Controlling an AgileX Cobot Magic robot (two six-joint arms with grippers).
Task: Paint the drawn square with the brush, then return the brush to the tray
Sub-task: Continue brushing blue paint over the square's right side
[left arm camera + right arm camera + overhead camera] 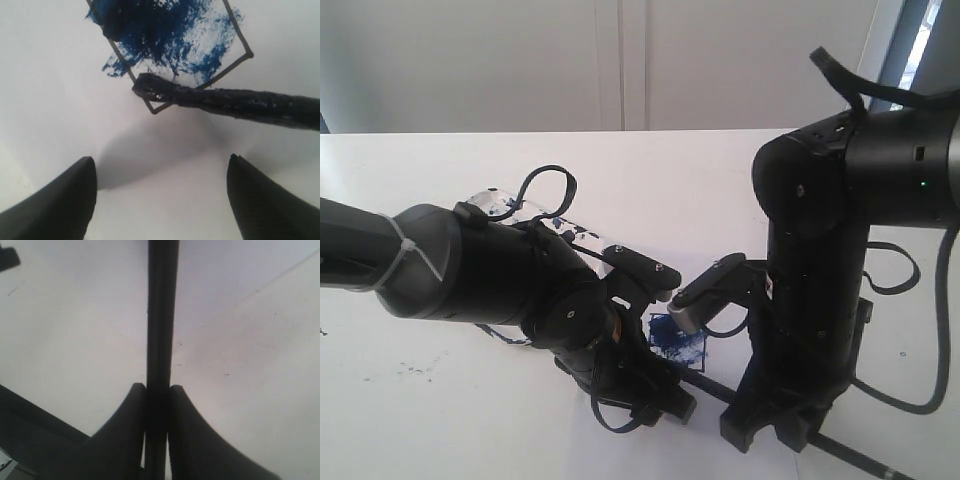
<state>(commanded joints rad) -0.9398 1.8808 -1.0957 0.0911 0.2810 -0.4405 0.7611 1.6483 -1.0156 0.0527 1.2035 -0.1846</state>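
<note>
The drawn square (172,47) is a dark outline on white paper, smeared with blue paint over much of its inside; it also shows between the two arms (675,338). The brush (235,102) is a long black stick whose loaded tip (150,87) lies on the square's outline at one edge. My right gripper (156,390) is shut on the brush (162,315) partway along its shaft. My left gripper (160,165) is open and empty, hovering over the paper just short of the square. The tray (490,198) shows only as a paint-splattered rim behind the left arm.
Both bulky black arms crowd the front middle of the white table (420,400); the left arm (470,260) hides most of the tray. The brush's tail (850,455) sticks out past the right arm (820,250) toward the front right. Small dark specks (415,372) dot the table.
</note>
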